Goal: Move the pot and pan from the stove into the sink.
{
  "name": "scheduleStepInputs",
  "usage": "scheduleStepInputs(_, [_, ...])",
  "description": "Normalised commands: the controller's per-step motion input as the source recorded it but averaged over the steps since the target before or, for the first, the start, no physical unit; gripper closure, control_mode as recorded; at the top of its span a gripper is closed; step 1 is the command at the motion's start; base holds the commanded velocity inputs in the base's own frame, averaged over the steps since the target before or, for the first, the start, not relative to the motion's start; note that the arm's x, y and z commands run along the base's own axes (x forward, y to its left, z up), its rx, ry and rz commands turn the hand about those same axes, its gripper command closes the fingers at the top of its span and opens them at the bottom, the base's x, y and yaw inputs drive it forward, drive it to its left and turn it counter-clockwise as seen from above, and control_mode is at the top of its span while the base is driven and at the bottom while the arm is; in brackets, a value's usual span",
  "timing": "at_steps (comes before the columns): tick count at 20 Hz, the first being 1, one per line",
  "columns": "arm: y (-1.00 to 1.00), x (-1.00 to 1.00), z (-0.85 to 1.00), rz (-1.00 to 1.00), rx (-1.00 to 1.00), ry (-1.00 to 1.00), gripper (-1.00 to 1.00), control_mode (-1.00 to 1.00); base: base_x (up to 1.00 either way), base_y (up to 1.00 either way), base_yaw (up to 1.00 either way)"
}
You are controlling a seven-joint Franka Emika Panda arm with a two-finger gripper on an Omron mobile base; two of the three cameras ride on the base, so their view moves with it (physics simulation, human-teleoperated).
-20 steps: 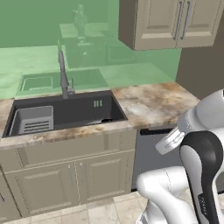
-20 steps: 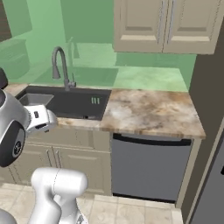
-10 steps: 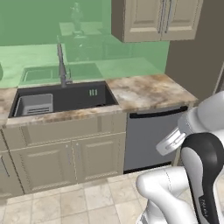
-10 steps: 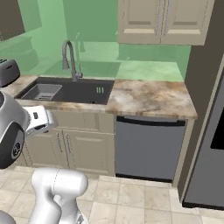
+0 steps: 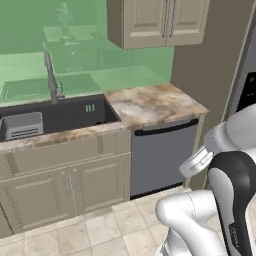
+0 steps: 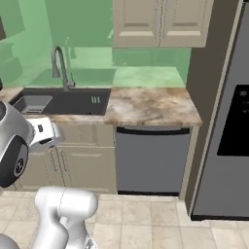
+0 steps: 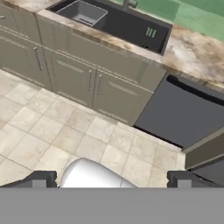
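Sink (image 5: 65, 116) lies recessed in the marble counter (image 5: 150, 102), a grey ribbed rack (image 5: 22, 125) at its left end, faucet (image 5: 51, 75) behind. Dishwasher (image 6: 151, 158) stands beside the cabinets (image 5: 60, 185). Gripper (image 7: 111, 180) fingers spread wide, holding nothing, above the tiled floor (image 7: 65, 135).

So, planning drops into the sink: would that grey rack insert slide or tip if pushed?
Probably stiff: the grey rack insert looks moulded, with ribbed slots. It sits at one end of the sink, so a sideways push might slide it along the basin. Low and boxy, it seems unlikely to tip.
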Motion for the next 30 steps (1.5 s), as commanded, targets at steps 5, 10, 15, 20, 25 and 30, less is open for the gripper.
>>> scheduleStepInputs(5, [0.0,0.0,0.0,0.0,0.0,0.0,-1.0,1.0,0.0,0.0,-0.49])
scheduleStepInputs(10, [0.0,0.0,0.0,0.0,0.0,0.0,-1.0,1.0,0.0,0.0,-0.5])
scheduleStepInputs(15, [0.0,0.0,0.0,0.0,0.0,0.0,-1.0,1.0,0.0,0.0,-0.5])
scheduleStepInputs(20, [0.0,0.0,0.0,0.0,0.0,0.0,-1.0,1.0,0.0,0.0,-0.5])
scheduleStepInputs(25, [0.0,0.0,0.0,0.0,0.0,0.0,-1.0,1.0,0.0,0.0,-0.5])
scheduleStepInputs(30, [0.0,0.0,0.0,0.0,0.0,0.0,-1.0,1.0,0.0,0.0,-0.5])
